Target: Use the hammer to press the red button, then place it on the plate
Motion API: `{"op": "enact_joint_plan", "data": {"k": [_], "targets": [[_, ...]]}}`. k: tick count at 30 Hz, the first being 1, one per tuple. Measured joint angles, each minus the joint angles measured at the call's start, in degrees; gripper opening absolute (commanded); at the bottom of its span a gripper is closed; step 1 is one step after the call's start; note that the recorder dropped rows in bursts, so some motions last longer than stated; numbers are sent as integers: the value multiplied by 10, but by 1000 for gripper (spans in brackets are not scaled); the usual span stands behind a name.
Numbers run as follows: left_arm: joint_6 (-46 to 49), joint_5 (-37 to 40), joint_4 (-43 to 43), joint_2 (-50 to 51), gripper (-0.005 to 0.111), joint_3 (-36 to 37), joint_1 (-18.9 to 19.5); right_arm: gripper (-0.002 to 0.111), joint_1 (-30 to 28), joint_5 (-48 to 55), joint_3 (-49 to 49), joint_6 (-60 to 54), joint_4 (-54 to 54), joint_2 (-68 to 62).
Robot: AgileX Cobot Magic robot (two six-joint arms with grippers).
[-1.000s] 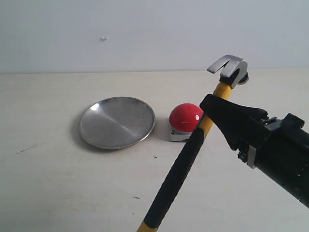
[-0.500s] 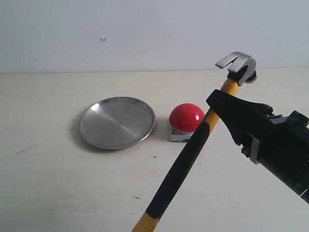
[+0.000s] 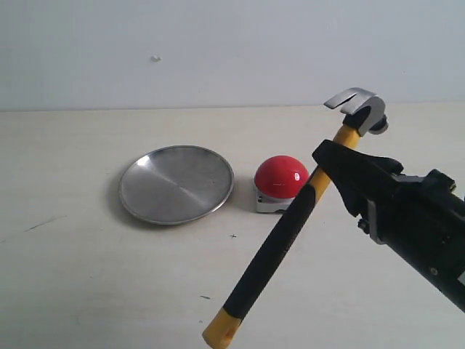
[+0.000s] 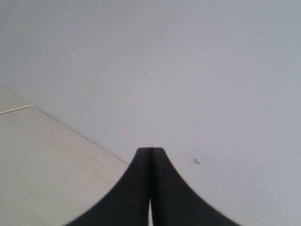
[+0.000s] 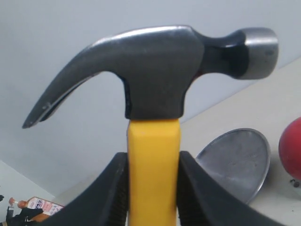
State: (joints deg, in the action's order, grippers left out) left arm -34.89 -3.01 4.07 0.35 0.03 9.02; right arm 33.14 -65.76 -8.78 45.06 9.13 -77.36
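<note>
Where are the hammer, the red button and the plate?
hammer [image 3: 283, 233]: exterior view, black part of its handle.
red button [image 3: 280, 175]: exterior view, middle of its dome.
plate [image 3: 174, 183]: exterior view, bare middle of the dish.

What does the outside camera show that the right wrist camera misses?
Only the exterior view shows the hammer with its full handle down to the yellow end, and the whole red button. Only the right wrist view shows the right hand clamping the yellow neck from both sides. Both show the hammer head, the plate and the button.
</note>
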Motion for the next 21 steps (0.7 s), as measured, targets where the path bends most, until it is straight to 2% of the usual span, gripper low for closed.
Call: {"op": "enact_joint_plan", "data": {"k": [4,8,16,21], "targets": [[0,0,0,0,0,0,0,0,-8,0,-22,10,21,-31],[0,3,0,0,0,0,0,0,-35,0,-26,79,9,-44],[0,3,0,0,0,0,0,0,-38,1,-69,116,-1,-68],[-5,-29,24,50,0,0,-5,0,-38,-2,-92,119,-41,-98]]}}
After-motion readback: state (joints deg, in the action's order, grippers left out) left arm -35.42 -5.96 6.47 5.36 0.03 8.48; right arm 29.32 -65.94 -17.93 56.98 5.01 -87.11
